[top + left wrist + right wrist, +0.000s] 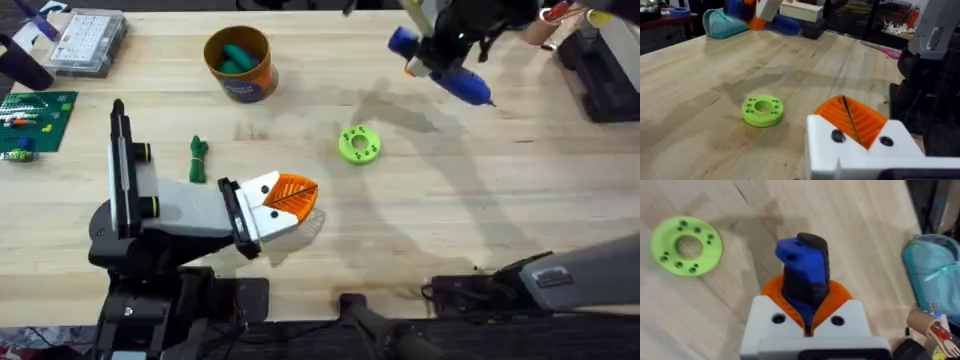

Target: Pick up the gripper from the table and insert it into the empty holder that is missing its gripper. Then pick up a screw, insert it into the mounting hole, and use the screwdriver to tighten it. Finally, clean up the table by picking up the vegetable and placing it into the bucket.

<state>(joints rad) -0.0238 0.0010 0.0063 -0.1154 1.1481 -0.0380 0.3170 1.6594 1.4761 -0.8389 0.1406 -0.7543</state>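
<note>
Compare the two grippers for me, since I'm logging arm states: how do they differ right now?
The right gripper is shut on the blue screwdriver, held above the far right of the table; the left gripper holds nothing, its orange pads together. The left gripper sits low near the front middle of the table, by the lime-green disc; the right gripper is farther back. Both have white fingers with orange ribbed pads.

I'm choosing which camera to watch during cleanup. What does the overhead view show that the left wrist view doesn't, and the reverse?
Overhead alone: the small dark green knotted toy vegetable, the orange-sided, tan-rimmed round bucket and the clear plastic parts box. Left wrist alone: a teal cloth bag at the table's far edge. Both: the lime-green holed disc, the blue cylindrical screwdriver held aloft, and the left gripper, shut.
</note>
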